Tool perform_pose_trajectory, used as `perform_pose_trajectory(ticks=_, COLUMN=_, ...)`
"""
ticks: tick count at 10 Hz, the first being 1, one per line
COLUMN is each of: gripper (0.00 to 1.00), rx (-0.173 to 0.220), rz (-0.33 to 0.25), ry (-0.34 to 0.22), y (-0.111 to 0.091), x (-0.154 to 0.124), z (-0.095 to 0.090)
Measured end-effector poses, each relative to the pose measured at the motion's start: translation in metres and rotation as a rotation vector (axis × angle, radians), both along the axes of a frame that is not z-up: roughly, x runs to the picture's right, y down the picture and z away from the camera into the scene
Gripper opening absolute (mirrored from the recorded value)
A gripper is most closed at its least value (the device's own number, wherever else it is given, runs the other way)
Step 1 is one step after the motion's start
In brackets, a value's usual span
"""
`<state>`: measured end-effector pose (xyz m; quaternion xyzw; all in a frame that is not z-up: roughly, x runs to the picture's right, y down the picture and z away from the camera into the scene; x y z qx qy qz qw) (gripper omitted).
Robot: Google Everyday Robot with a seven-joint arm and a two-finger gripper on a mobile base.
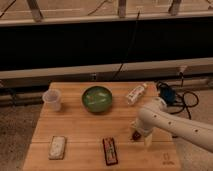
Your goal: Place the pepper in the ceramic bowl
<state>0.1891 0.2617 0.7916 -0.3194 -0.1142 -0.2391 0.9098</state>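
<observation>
Bowl (97, 98) glossy green w/ darker rim; pepper (134, 134) dark red-brown; worktop (80, 127) light wood grain; cup (52, 100) translucent; packet (110, 150) dark red; tool (141, 137) white, front right of worktop by pepper.

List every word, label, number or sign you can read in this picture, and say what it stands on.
None can be read.
Mark at the table's front right corner: too small to read.
Red packet: print blurred.
White bottle: label blurred.
Pale packet: nothing legible.
Bowl, cup: no marking seen.
Hand, low by the pepper at the table's front right: no marking seen.
</observation>
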Motion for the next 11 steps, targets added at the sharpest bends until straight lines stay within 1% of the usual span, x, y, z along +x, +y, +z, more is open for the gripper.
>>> perform_pose_trajectory(ticks=1, gripper=0.71, rx=0.001, rz=-0.001, ry=-0.001, y=0.0, x=-0.001, z=0.001)
perform_pose_trajectory(ticks=4, gripper=0.41, rx=0.0, rz=-0.001, ry=-0.001, y=0.001, x=-0.002, z=0.005)
perform_pose_trajectory(ticks=6, gripper=0.27, rx=-0.001, rz=0.0, ry=0.0, y=0.001, x=-0.003, z=0.007)
perform_pose_trajectory(ticks=8, gripper=0.09, rx=0.004, rz=-0.006, ry=0.007, y=-0.01, x=-0.004, z=0.008)
perform_pose_trajectory(ticks=9, gripper=0.01, rx=0.007, rz=-0.019, ry=0.01, y=-0.023, x=-0.008, z=0.012)
perform_pose_trajectory(ticks=10, gripper=0.0, rx=0.011, rz=-0.033, ry=0.01, y=-0.036, x=-0.014, z=0.017)
perform_pose_trajectory(ticks=11, gripper=0.0, rx=0.015, rz=-0.04, ry=0.012, y=-0.044, x=-0.017, z=0.019)
